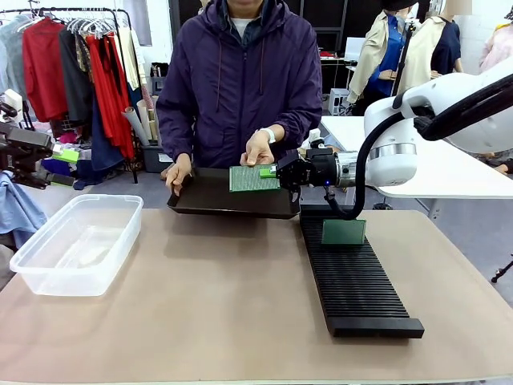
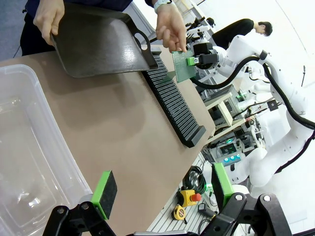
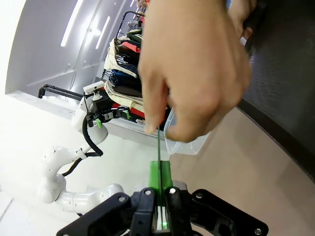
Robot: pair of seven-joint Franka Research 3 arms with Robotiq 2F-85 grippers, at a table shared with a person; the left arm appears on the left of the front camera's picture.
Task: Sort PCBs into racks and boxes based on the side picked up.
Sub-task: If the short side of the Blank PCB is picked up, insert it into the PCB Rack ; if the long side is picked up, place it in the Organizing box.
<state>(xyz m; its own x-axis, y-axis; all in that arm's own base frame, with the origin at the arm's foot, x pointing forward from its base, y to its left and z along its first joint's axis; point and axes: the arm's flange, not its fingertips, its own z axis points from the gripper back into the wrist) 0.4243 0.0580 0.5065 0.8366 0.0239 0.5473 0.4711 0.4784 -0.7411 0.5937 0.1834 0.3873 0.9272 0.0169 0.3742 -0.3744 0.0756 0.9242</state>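
PCB (image 1: 252,178) is held on edge above the dark tray (image 1: 210,200). Its broad face is toward the robot's side and its long axis is level, running left to right across the desk (image 1: 224,305). In the right wrist view it shows edge-on, as a thin line.

Robot's right hand (image 1: 276,171) is clamped on the board's short edge at the robot's right, green pads pressed onto it. Person's hand (image 1: 258,150) pinches the top edge; person's other hand (image 1: 178,172) grips the tray.

Second PCB (image 1: 343,232) stands upright in a slot near the far end of the black rack (image 1: 361,297), long axis across the rack.

Robot's left hand (image 2: 162,189) has its fingers wide apart and holds nothing. Clear tub (image 1: 76,241) sits at the desk's left.
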